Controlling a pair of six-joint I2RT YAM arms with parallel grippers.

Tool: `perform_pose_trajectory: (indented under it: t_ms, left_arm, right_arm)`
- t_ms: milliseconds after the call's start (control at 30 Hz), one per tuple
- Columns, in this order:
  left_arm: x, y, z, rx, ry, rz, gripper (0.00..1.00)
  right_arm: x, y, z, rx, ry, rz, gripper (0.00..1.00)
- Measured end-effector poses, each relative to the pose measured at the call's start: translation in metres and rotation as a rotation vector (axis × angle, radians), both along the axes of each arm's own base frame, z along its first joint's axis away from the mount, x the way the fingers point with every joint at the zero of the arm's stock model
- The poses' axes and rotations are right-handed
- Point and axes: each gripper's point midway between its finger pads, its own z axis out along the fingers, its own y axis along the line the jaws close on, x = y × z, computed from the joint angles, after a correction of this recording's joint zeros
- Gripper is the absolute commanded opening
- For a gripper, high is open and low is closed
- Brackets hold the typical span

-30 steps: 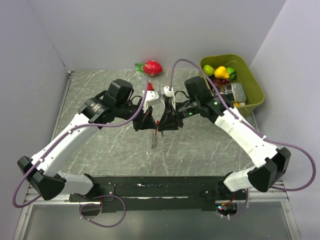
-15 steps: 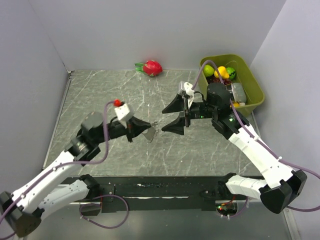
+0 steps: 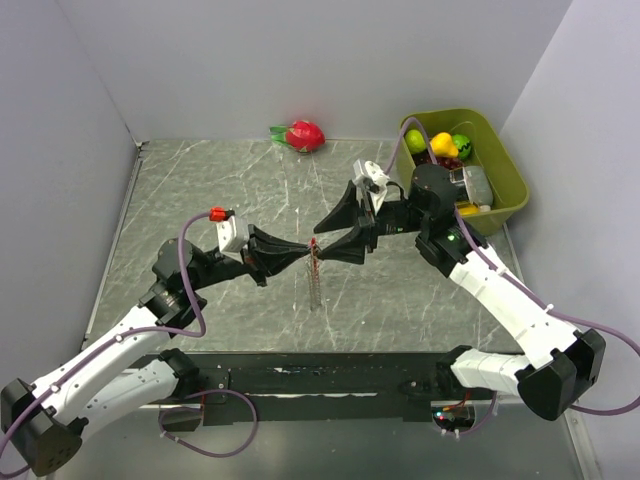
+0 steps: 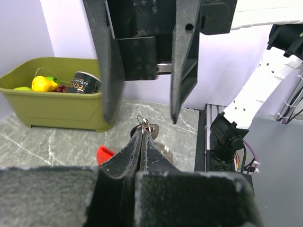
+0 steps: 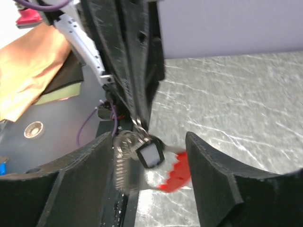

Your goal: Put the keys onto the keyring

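Above the tabletop (image 3: pixel 200 190), left claw (image 4: pixel 143 131) is clenched on the keyring (image 5: pixel 176 174); right claw (image 3: pixel 320 238) is released, flanking it. Key (image 5: pixel 150 156) blurred, outline unclear; keyring's red end partly hidden.

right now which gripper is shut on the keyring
The left gripper: it pinches the keyring, while the right gripper has its jaws open on either side.

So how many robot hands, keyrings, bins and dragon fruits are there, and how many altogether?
Hands: 2, the left hand and the right hand
Keyring: 1
Green bin: 1
Red dragon fruit: 1
Total: 5
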Motion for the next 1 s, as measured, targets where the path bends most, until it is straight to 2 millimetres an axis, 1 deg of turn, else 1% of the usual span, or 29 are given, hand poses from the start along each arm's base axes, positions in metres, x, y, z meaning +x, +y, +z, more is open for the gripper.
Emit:
perform_pose_trajectory:
  t_ms: [67,167,300,367,600,733,767,833,867,1000]
  left_arm:
    - [0.001,-0.001,-0.001,0.002,0.0,-0.004,0.01]
    - [0.0,-0.001,0.001,-0.005,-0.009,-0.006,0.01]
    - [0.0,-0.001,0.004,-0.013,-0.018,-0.007,0.01]
    - [0.0,-0.001,0.004,-0.013,-0.018,-0.006,0.01]
    - [0.0,-0.001,0.005,-0.015,-0.02,-0.005,0.01]
    - [0.0,0.001,0.007,-0.021,-0.023,0.002,0.01]
    - [0.0,0.001,0.008,-0.024,-0.024,0.005,0.01]
    - [-0.001,0.002,0.01,-0.032,-0.031,0.005,0.01]
    - [-0.001,0.002,0.012,-0.036,-0.034,0.005,0.01]
    - [-0.002,0.002,0.014,-0.049,-0.029,0.0,0.01]
  right_arm:
    - [-0.003,0.0,0.002,0.005,-0.004,0.015,0.49]
    - [-0.006,0.001,0.001,0.005,0.0,0.035,0.41]
    - [-0.004,0.003,-0.008,-0.015,0.022,0.045,0.35]
    - [-0.003,0.004,-0.013,-0.028,0.037,0.045,0.28]
    - [0.0,0.003,-0.022,-0.055,0.037,0.028,0.18]
    - [0.001,0.003,-0.025,-0.063,0.031,0.023,0.15]
    - [0.001,0.003,-0.025,-0.063,0.029,0.024,0.1]
    - [0.001,0.003,-0.026,-0.064,0.027,0.026,0.05]
    - [0.0,0.003,-0.026,-0.064,0.026,0.03,0.01]
    - [-0.004,0.004,-0.026,-0.063,0.018,0.048,0.0]
